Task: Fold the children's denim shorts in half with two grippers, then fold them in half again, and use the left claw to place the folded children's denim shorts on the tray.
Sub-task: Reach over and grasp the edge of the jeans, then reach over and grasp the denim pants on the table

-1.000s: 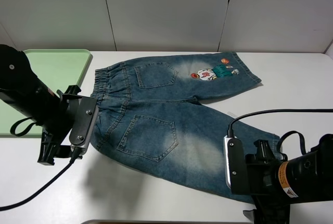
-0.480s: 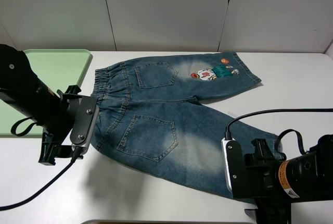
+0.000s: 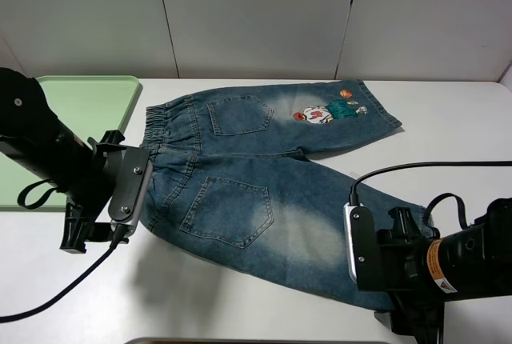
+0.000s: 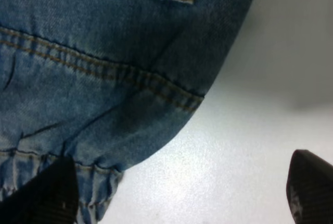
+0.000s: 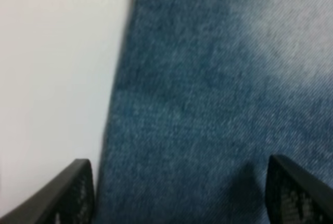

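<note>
Right gripper (image 5: pixel 182 195): fingers spread, nothing between them. It hangs low over the hem end of the near leg, close to the near edge of the table (image 3: pixel 448 112), with one tip over bare table and the other over denim.
Left claw (image 4: pixel 177 193): fingers spread and empty. It straddles the near corner of the waistband, one tip over gathered elastic, the other over bare table.
Children's denim shorts (image 3: pixel 264 168): flat, pockets up, mid-table. The waistband faces the left edge and the legs the right edge. No fold made.
Step in hand (judged): seizing the near edge at both ends for the first fold.
Method advised: lower both grippers together and pinch both layers. Lift evenly and carry the near leg over onto the far leg, edges matched.
Tray (image 3: pixel 88 96): far-left corner, just beside the waistband and partly hidden by the left arm.
</note>
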Motion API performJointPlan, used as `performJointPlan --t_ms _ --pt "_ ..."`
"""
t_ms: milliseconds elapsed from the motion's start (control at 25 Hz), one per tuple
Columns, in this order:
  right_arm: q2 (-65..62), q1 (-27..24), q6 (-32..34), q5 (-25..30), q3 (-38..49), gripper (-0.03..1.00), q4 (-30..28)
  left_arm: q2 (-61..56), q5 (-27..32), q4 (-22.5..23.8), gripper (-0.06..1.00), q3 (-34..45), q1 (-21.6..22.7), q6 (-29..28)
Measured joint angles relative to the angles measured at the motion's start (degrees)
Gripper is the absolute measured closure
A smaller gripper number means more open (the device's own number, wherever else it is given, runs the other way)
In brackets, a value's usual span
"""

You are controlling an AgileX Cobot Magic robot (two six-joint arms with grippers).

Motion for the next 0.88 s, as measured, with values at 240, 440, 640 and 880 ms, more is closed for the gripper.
performJointPlan --t_ms 240,440,640,880 --pt "0.3 -0.1 0.0 -1.9 0.0 0.61 -1.4 0.0 -0.4 0.0 0.15 0.0 0.0 0.0" --pt "0.9 -0.1 0.0 -0.9 0.2 0.99 -4.1 0.0 -0.4 0.0 0.15 0.0 0.0 0.0" --pt "0.9 -0.1 0.0 1.0 0.0 0.99 -5.4 0.0 -0.4 0.0 0.15 0.0 0.0 0.0" --pt "1.0 -0.1 0.1 10.0 -1.9 0.99 -5.6 0.0 1.7 0.6 0.15 0.0 0.0 0.1"
